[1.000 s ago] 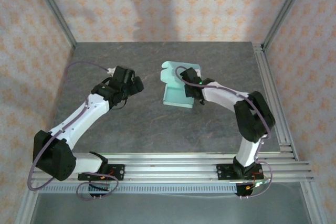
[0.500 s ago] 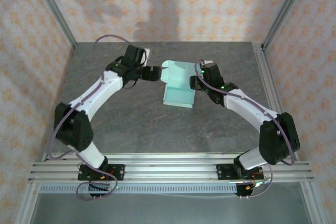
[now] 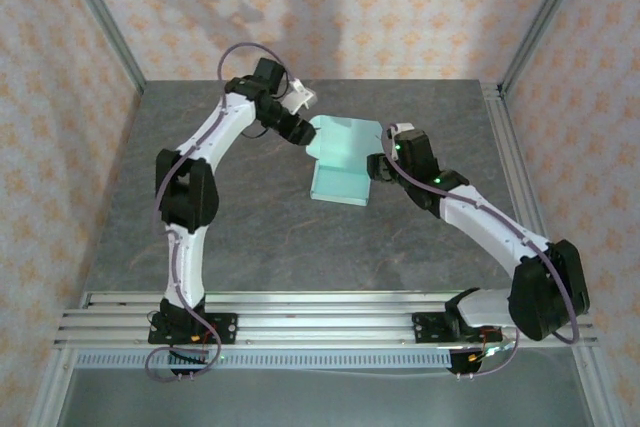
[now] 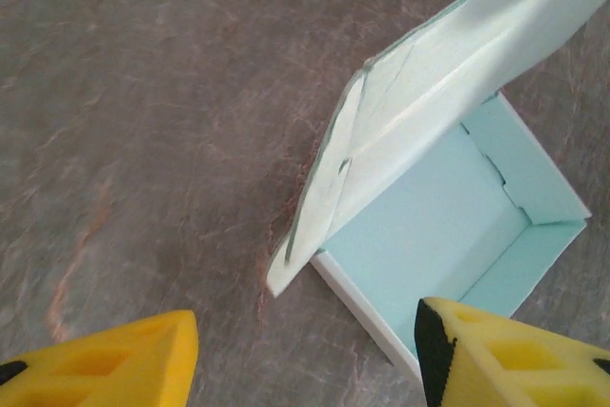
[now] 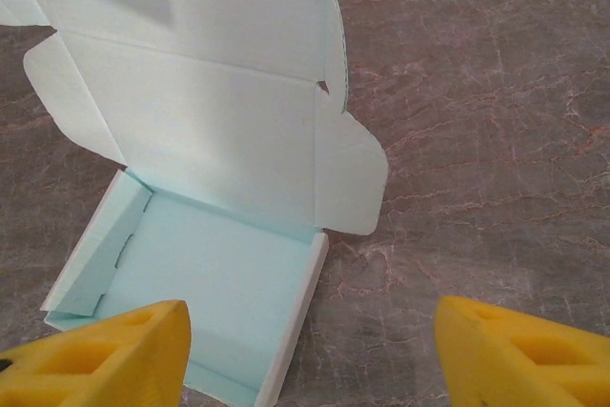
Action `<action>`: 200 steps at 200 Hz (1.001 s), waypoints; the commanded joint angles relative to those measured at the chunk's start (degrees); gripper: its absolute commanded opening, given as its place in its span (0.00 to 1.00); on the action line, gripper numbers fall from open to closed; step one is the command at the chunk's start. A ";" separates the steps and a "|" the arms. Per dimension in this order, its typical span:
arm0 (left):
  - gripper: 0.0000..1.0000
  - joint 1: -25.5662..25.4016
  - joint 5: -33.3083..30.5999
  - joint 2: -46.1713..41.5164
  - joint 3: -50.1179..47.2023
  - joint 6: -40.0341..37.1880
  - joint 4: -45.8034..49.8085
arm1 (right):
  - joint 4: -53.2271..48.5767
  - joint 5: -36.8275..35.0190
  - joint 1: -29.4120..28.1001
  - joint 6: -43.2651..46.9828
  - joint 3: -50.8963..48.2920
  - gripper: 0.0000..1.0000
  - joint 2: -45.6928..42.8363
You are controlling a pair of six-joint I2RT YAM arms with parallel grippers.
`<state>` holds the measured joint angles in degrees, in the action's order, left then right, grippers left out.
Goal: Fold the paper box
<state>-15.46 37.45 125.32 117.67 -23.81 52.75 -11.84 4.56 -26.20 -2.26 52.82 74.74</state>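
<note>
The paper box (image 3: 340,162) lies at the middle of the table, a pale mint tray with its lid standing up at the far side. My left gripper (image 3: 300,132) hovers at its far-left corner, open. In the left wrist view the tilted lid (image 4: 448,73) leans over the tray (image 4: 448,235), and the yellow fingers (image 4: 105,364) stand apart and touch nothing. My right gripper (image 3: 378,165) is at the box's right side, open. In the right wrist view the tray's white right wall (image 5: 300,321) lies between the spread fingers (image 5: 524,355), below the lid (image 5: 191,111) and its rounded tab (image 5: 353,183).
The dark stone tabletop (image 3: 250,237) is bare around the box. Aluminium rails run along the right edge (image 3: 520,177) and the near edge (image 3: 320,312). Patterned walls enclose the back and sides.
My left arm has swung from the left of the table up to the box's far-left corner, its jaws narrowing. The right arm has risen. The box has stayed in place.
</note>
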 commanded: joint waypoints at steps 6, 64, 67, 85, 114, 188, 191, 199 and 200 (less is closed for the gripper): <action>0.62 -0.26 2.86 4.06 4.86 -9.20 7.59 | -1.36 0.10 0.30 0.59 -0.25 0.68 -1.75; 0.22 -0.36 12.08 4.06 7.15 -14.47 11.08 | -2.35 -1.04 0.31 0.39 -0.28 0.68 -1.62; 0.22 -0.35 12.52 3.73 6.81 -14.61 10.88 | -2.32 -1.11 0.33 0.46 -0.18 0.68 -1.55; 0.16 -0.36 13.26 2.32 4.81 -14.63 9.46 | -2.68 -1.73 0.36 0.81 0.15 0.69 -1.61; 0.06 -0.36 12.13 2.13 3.96 -14.59 9.90 | -3.71 -2.66 0.40 2.22 1.28 0.69 -2.07; 0.00 -0.36 11.50 -6.24 -9.74 -22.64 6.55 | -3.87 3.77 5.63 8.93 2.91 0.70 -4.34; 0.00 -0.36 11.50 -6.84 -10.40 -23.08 6.31 | -4.02 4.96 6.16 9.68 3.08 0.70 -4.34; 0.00 -0.31 11.79 -8.09 -12.40 -24.74 5.61 | -4.25 9.37 7.65 12.26 3.51 0.70 -4.26; 0.00 -0.29 11.91 -8.17 -12.56 -24.94 5.52 | -4.34 10.01 7.87 12.62 3.51 0.71 -4.17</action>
<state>-15.75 48.05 122.43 109.36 -41.98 59.46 -15.07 6.09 -21.32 3.81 53.60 71.88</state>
